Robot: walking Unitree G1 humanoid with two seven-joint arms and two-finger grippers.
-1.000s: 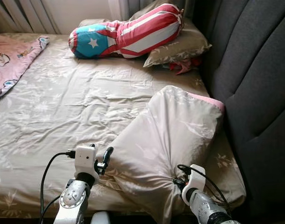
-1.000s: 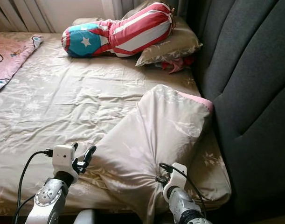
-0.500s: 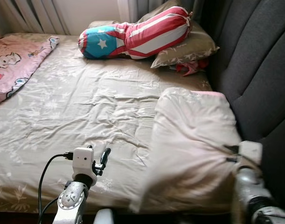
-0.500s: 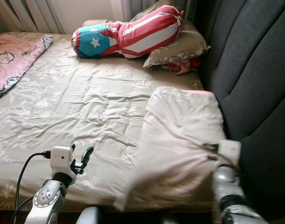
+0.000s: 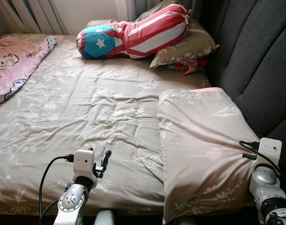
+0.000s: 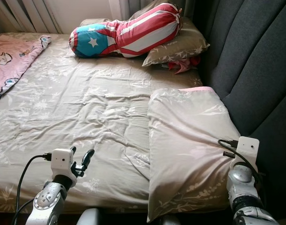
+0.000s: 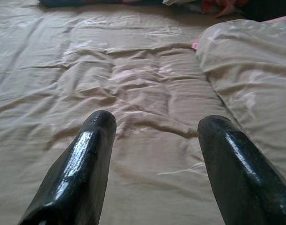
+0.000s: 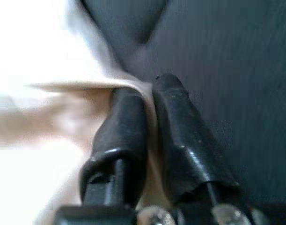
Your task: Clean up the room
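I see the bed w/ a beige flowered sheet; the pillow lies flat on its right side, just beside the dark padded headboard, and its near end hangs a bit over the bed edge; a pink inner part shows at the far edge of the pillow case. My right gripper is clenched on a fold of the pillow fabric, close to the headboard; the fabric sits pinched between the two fingers. My left gripper hovers over the sheet near the bed front, fingers spread apart, nothing between them. At the far end a striped bolster w/ a white star leans on a second pillow; a red cloth lies under this one; a pink blanket lies at the left side.
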